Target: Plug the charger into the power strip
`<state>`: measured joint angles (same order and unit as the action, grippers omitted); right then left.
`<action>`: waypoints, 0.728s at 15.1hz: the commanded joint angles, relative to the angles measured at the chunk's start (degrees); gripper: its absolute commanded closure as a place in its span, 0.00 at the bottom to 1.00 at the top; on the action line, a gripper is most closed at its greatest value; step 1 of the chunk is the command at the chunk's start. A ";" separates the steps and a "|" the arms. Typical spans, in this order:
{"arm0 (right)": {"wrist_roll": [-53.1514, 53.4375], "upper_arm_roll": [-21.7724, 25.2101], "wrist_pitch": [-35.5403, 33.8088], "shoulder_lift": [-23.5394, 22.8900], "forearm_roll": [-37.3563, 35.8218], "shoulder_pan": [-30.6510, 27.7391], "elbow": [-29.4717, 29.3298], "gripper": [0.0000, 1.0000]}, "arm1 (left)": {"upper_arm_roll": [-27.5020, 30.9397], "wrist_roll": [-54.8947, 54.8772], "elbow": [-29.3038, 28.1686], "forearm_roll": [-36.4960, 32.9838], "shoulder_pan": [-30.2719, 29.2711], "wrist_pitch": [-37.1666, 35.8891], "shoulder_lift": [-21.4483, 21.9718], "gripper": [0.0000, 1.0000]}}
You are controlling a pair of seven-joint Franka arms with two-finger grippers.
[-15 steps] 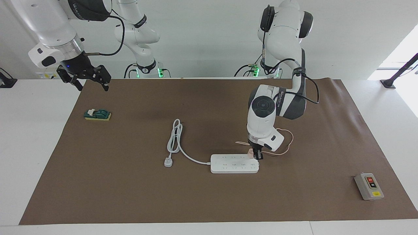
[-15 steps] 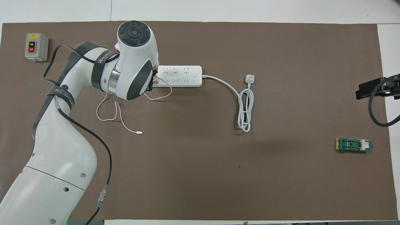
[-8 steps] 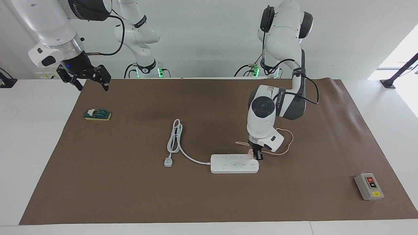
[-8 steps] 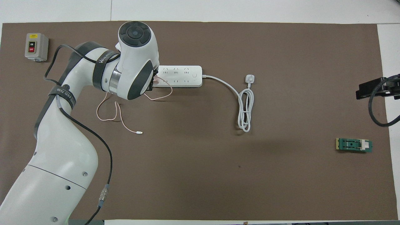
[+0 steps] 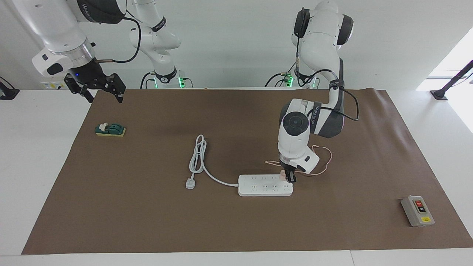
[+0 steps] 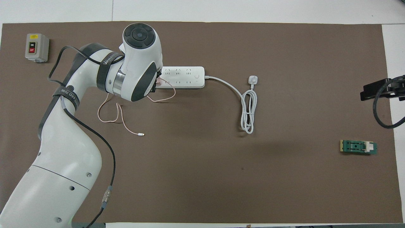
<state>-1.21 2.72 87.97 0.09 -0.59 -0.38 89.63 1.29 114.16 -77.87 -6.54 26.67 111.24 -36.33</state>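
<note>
One brown mat (image 5: 236, 221) covers most of the white table (image 5: 37, 184), and everything else lies on it. Two white arms work here. The left arm (image 6: 63, 152) reaches out over the mat, its wrist housing covering one end of the power strip in the overhead view; the right arm (image 5: 59, 33) waits raised over the mat's edge at its own end of the table.

One power strip (image 5: 264, 185), a long flat white bar with two rows of sockets, lies near the middle of the mat, toward the left arm's end. Its single thick white cord (image 5: 199, 157) loops toward the robots and ends in one white three-pin plug (image 5: 190, 183) lying flat beside the strip's cord end.

One grey switch box (image 5: 417, 211) with a red and a black button sits at the left arm's end of the mat, farther from the robots than the strip. One green block on a yellow base (image 5: 110, 130) sits near the right arm's end.

The left gripper (image 5: 290, 178) is shut and empty against the one pale-pink charger (image 5: 283, 174), which sits at the strip's end on the row nearer the robots. Whether its pins are seated cannot be made out. Its thin pink cable (image 6: 110, 115) trails in loops toward the robots, partly hidden under the arm.

The right gripper (image 5: 99, 92) hangs with its fingers spread, holding nothing.
</note>
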 commanded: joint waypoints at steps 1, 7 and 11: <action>0.86 -0.52 -0.08 0.79 0.85 -0.58 0.81 0.00 | 0.12 -0.17 1.14 -0.05 1.01 2.04 -4.19 1.00; 0.86 -0.52 -0.08 0.79 0.85 -0.58 0.81 0.00 | 0.03 -0.87 0.79 -0.05 0.92 3.98 -3.31 1.00; 0.86 -0.52 -0.08 0.79 0.85 -0.58 0.72 0.00 | 0.03 -1.22 0.52 0.13 0.83 3.11 -1.55 0.26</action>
<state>-1.21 2.72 87.97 0.09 -0.59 -0.38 89.63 1.10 113.27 -77.84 -6.72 26.73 112.32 -36.68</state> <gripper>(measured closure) 0.000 0.894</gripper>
